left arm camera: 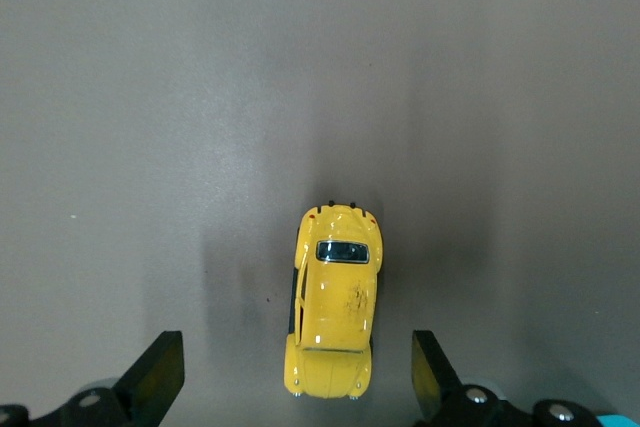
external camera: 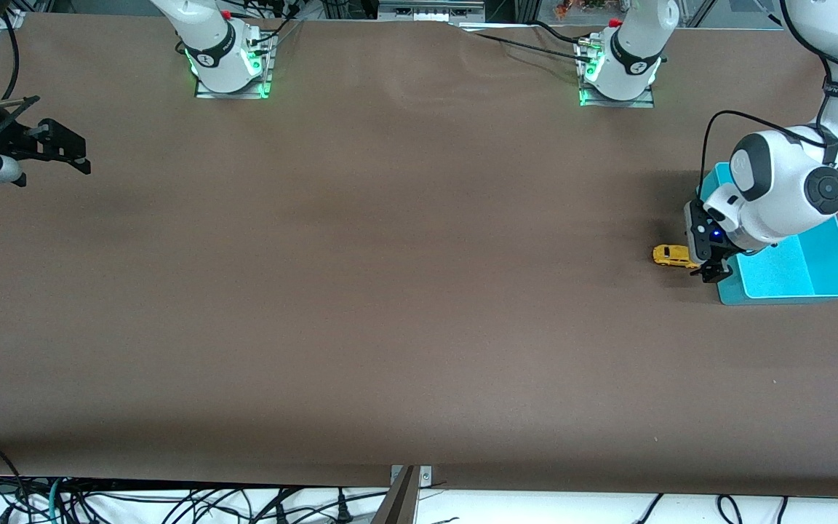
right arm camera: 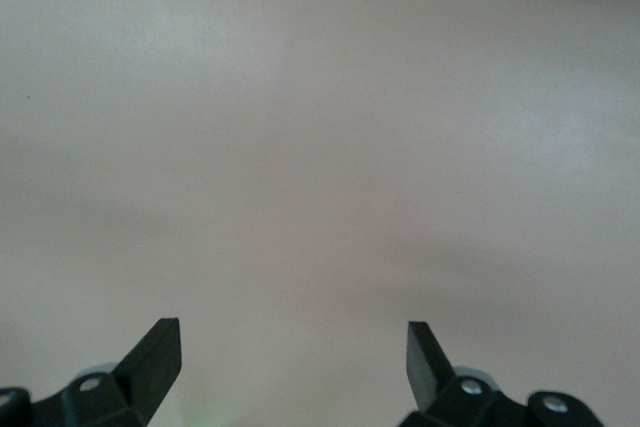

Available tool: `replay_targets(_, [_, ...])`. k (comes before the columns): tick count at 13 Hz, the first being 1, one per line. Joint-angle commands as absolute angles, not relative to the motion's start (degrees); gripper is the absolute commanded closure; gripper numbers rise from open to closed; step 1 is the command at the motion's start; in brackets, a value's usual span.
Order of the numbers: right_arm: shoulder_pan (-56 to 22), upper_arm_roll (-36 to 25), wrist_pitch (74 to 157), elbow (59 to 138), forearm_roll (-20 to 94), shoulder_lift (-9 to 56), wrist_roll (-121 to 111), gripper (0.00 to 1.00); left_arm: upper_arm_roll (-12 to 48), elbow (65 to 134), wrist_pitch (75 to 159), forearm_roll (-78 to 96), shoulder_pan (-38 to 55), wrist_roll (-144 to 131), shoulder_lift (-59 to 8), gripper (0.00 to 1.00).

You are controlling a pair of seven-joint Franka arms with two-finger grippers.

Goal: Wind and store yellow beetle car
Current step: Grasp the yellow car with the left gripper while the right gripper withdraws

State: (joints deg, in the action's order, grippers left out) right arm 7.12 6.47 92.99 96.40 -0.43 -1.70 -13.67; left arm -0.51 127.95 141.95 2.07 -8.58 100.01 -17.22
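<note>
left hand (external camera: 713, 271): spread wide over the yellow beetle car (external camera: 673, 255), lined up to straddle it | car on counter (external camera: 390, 291) beside turquoise tray (external camera: 797, 280) | right hand (external camera: 62, 149): wide, empty, waits for you

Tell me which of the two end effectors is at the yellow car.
The left end effector: it hangs open beside the yellow beetle car, next to the turquoise tray. The right end effector waits, open, over bare table.

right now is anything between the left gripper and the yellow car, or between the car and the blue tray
Nothing visible blocks either. The left gripper is open just above the yellow beetle car, which lies between its fingers on bare table. The car sits right beside the blue tray, with only the gripper itself over that edge. The right gripper waits at the table's right-arm end.
</note>
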Motion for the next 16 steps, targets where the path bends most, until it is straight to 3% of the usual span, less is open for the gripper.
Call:
replay_targets(1, [6.06,5.27,91.93,95.62,-0.44,-1.67,-12.48,0.0,-0.09,130.51,146.76,1.05,-9.49,102.57,-17.31,0.0])
replay_targets(10, [6.15,4.75,92.02,95.98,-0.44,-1.67,-12.39,0.0,0.0,134.65,155.74,1.06,-9.49,102.57,-19.95,0.0])
replay_targets(11, [6.07,4.66,92.02,95.98,-0.44,-1.67,-12.48,0.0,0.0,134.91,155.83,1.05,-9.58,102.57,-19.86,0.08])
replay_targets(12, [6.06,4.75,92.02,96.06,-0.44,-1.67,-12.48,0.0,0.0,134.91,155.83,1.14,-9.58,102.57,-19.86,0.24])
replay_targets(13, [6.06,4.66,92.02,96.06,-0.44,-1.67,-12.48,0.0,0.0,134.83,155.83,1.66,-9.67,102.57,-19.78,0.52])
replay_targets(15, [6.06,4.66,92.2,96.06,-0.44,-1.67,-12.57,0.0,0.0,134.74,155.66,1.85,-9.76,102.57,-19.51,0.76])
replay_targets(16, [6.06,4.66,92.2,96.06,-0.44,-1.67,-12.57,0.0,0.0,134.56,155.31,1.85,-9.76,102.57,-19.25,0.83])
